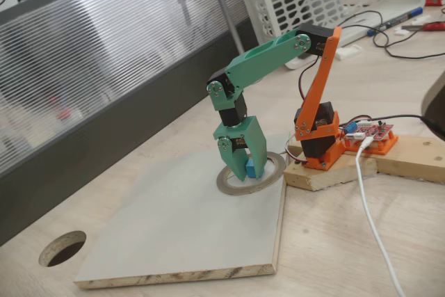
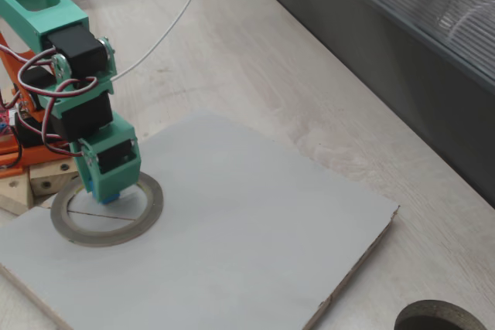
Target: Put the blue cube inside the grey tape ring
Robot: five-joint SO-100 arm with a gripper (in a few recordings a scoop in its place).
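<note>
The green gripper (image 1: 245,170) points straight down over the grey tape ring (image 1: 228,184), which lies flat at the corner of a pale grey board (image 1: 181,234). The small blue cube (image 1: 249,168) sits between the jaw tips, and the gripper is shut on it. The cube hangs within the ring's opening, at or just above the board; I cannot tell whether it touches. In the other fixed view the gripper (image 2: 108,191) stands over the middle of the ring (image 2: 151,218), with the blue cube (image 2: 109,198) peeking out under the tips.
The orange arm base (image 1: 320,144) stands on a wooden block (image 1: 334,172) right beside the ring. A white cable (image 1: 372,213) runs across the table. A round cut-out hole (image 1: 62,248) lies off the board's corner farthest from the arm. A dark wall panel (image 2: 402,59) borders the table.
</note>
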